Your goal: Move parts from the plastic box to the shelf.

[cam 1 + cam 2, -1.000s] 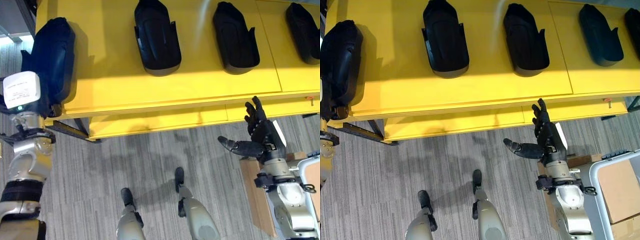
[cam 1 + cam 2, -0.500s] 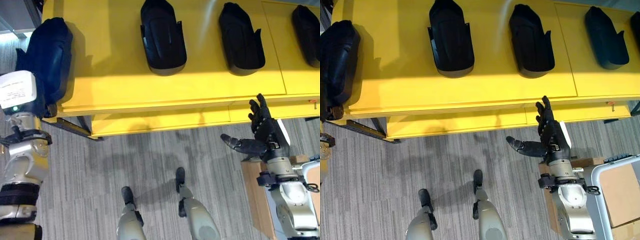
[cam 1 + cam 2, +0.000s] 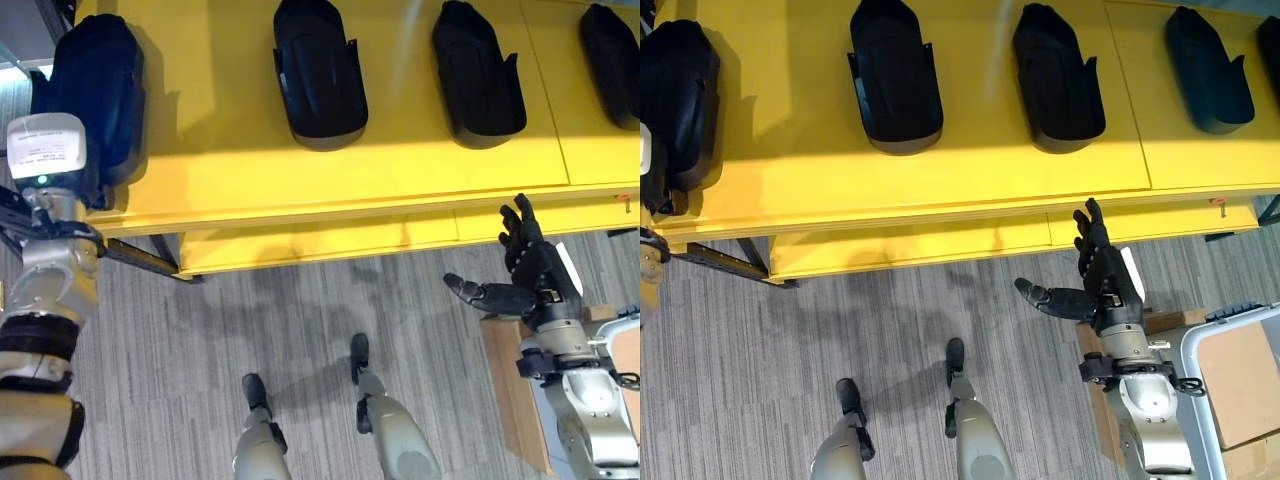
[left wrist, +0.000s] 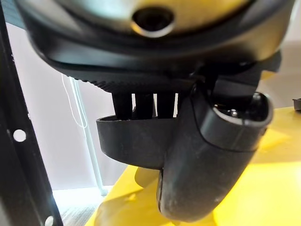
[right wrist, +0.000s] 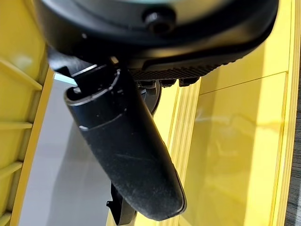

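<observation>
Your left hand (image 4: 207, 155) is clamped on the part (image 3: 95, 90), long axis running back across the shelf (image 3: 230, 180); right hand (image 3: 525, 275) spread, well apart

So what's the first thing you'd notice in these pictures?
The big bright yellow shelf across the top, with shiny black parts lying in a row on it. The robot's left hand holds one more black part at the shelf's left end. Its right hand hangs open and empty in front of the shelf, above the grey floor.
</observation>
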Robot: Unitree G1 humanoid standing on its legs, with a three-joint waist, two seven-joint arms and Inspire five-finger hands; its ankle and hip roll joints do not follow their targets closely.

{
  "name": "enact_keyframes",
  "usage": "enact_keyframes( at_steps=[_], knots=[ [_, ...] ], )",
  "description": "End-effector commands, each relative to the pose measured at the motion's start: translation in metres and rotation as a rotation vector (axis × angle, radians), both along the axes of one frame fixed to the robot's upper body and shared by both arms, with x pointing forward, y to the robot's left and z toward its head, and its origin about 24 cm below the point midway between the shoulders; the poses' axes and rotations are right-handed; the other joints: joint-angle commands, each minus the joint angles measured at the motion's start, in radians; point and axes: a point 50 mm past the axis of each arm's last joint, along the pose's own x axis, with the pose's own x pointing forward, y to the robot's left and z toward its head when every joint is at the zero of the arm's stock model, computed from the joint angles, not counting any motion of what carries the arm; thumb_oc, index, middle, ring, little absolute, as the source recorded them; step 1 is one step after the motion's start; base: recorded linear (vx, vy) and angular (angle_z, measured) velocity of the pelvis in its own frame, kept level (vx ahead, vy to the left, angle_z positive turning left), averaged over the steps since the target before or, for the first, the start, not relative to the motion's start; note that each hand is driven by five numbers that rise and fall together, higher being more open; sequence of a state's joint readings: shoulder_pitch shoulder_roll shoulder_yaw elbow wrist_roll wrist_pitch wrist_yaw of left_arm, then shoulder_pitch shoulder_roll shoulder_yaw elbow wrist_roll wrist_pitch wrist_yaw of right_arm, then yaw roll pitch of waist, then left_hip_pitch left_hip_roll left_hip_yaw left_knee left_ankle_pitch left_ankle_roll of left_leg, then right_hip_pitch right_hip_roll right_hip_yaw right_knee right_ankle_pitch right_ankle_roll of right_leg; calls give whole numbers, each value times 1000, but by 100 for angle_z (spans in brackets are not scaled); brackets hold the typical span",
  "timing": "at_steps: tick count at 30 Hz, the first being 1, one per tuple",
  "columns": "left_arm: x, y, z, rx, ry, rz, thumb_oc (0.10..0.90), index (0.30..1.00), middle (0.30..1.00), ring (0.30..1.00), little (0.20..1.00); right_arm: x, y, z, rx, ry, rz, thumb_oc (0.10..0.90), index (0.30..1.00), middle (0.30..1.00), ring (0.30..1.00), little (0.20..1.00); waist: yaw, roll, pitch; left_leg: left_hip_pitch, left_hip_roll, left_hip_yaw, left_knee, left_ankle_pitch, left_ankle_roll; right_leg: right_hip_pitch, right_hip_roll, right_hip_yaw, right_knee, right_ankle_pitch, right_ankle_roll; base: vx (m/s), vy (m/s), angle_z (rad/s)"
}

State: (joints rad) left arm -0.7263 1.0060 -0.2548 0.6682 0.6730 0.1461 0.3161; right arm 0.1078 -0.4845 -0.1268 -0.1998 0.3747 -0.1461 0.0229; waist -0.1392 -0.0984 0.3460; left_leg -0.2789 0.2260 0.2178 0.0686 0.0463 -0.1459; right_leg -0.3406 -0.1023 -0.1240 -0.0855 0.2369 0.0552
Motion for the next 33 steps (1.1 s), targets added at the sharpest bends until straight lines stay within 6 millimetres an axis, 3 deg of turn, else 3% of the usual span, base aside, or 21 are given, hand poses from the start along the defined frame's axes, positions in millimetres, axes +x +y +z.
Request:
enact_keyframes(
  at_steps=[1,11,26,33],
  knots=[
    [-19,25,46,81,-104,95,400,300,300,300,300,-11,2,59,-42,-311,34,900,1000,1000,1000,1000,-24,-17,-74,-93,14,-34,125,-66,38,99,-105,-4,109,-212,97,0,0,0],
    [-13,12,50,99,-114,37,400,300,300,300,300,-13,1,57,-45,-301,31,900,1000,1000,1000,1000,-26,-15,-75,-92,17,-34,130,-70,39,99,-107,-1,117,-220,96,14,1,0],
    [-8,-27,71,204,-187,-116,400,300,300,300,300,-14,-4,54,-61,-280,3,900,1000,1000,1000,1000,-31,-5,-81,-86,14,-34,132,-78,38,99,-106,7,123,-228,94,0,0,0],
    [-8,-33,71,220,-193,-141,400,300,300,300,300,-13,-6,53,-59,-276,-6,900,1000,1000,1000,1000,-33,-1,-80,-85,13,-33,132,-77,37,96,-105,10,124,-227,93,0,0,-1]
  ],
)
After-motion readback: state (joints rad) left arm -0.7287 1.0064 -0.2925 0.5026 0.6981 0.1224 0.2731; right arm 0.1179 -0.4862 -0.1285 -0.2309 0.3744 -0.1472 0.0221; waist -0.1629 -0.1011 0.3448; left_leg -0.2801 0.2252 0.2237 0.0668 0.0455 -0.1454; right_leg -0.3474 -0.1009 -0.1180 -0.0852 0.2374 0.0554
